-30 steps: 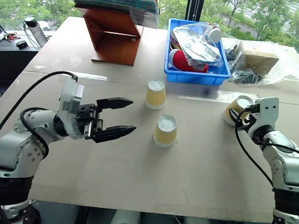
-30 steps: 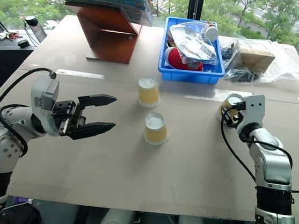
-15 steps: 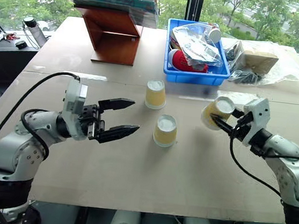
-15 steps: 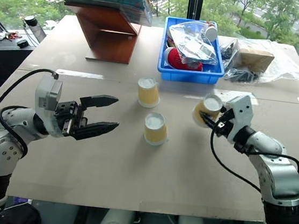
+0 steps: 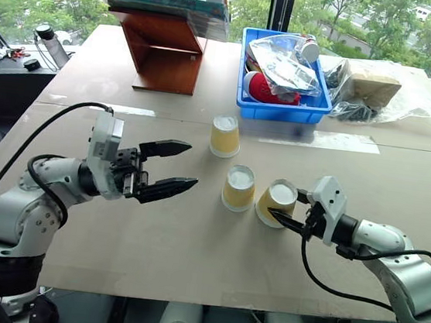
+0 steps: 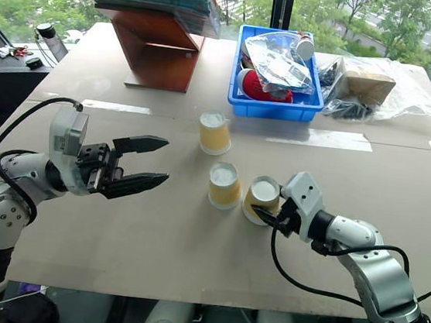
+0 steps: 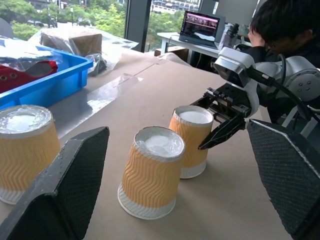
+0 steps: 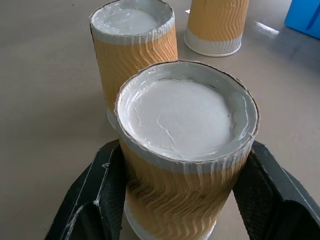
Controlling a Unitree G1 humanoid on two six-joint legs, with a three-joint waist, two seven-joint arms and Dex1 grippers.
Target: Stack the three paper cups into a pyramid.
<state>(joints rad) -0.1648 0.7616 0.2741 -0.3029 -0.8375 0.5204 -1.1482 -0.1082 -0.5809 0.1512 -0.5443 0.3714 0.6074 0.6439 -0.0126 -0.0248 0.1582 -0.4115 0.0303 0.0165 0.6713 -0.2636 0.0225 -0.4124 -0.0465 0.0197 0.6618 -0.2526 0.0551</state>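
Three paper cups, yellow-tan with white bases, stand upside down on the brown table (image 5: 189,260). The far cup (image 5: 224,136) stands alone near the blue bin. The middle cup (image 5: 238,188) stands in front of it. Close by on its right is the third cup (image 5: 276,203), low at the table surface and leaning slightly. My right gripper (image 5: 281,213) is shut on this third cup (image 8: 185,150), one black finger (image 8: 100,195) on each side. Whether it touches the middle cup (image 8: 132,45) I cannot tell. My left gripper (image 5: 184,166) hangs open to the left of the cups, pointing at them.
A blue bin (image 5: 247,104) of bagged items sits behind the cups. A wooden rack (image 5: 165,54) with books stands at the back left, and a clear bag with a box (image 5: 371,90) at the back right. A person (image 7: 285,25) sits beyond the table by a laptop (image 7: 200,27).
My right gripper carried the third cup from the table's right side leftward and nearer, lowering it beside the middle cup. My left gripper stayed where it was, open.
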